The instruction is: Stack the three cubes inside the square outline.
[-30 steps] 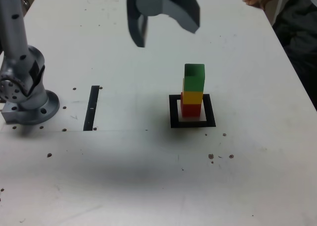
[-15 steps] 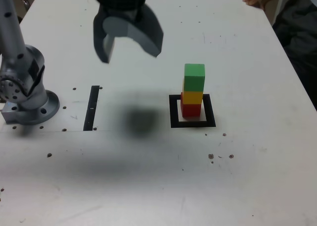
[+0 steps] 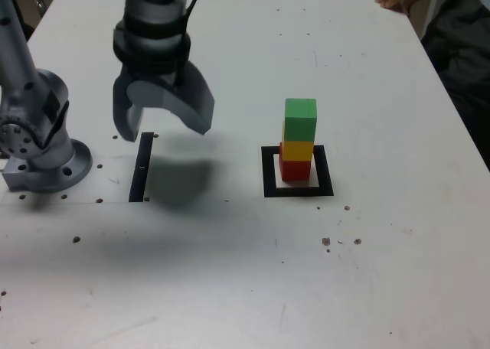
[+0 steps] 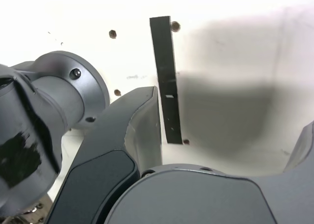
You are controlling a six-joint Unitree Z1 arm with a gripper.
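The small green cube [image 3: 300, 119] is on the yellow cube [image 3: 298, 150], and this is on the red cube [image 3: 295, 170], inside the black square outline [image 3: 325, 173]. The grey curved-jaw gripper [image 3: 165, 122] is wide open, with nothing between its jaws.

Gripper [image 3: 170, 128]: I see it lower and farther toward the exterior view's left.
Gripper's shadow: now beside the black strip [image 3: 142, 167].

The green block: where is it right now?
In the exterior view, the green block is right of centre, on top of the yellow block, which sits on the red one inside the black square outline.
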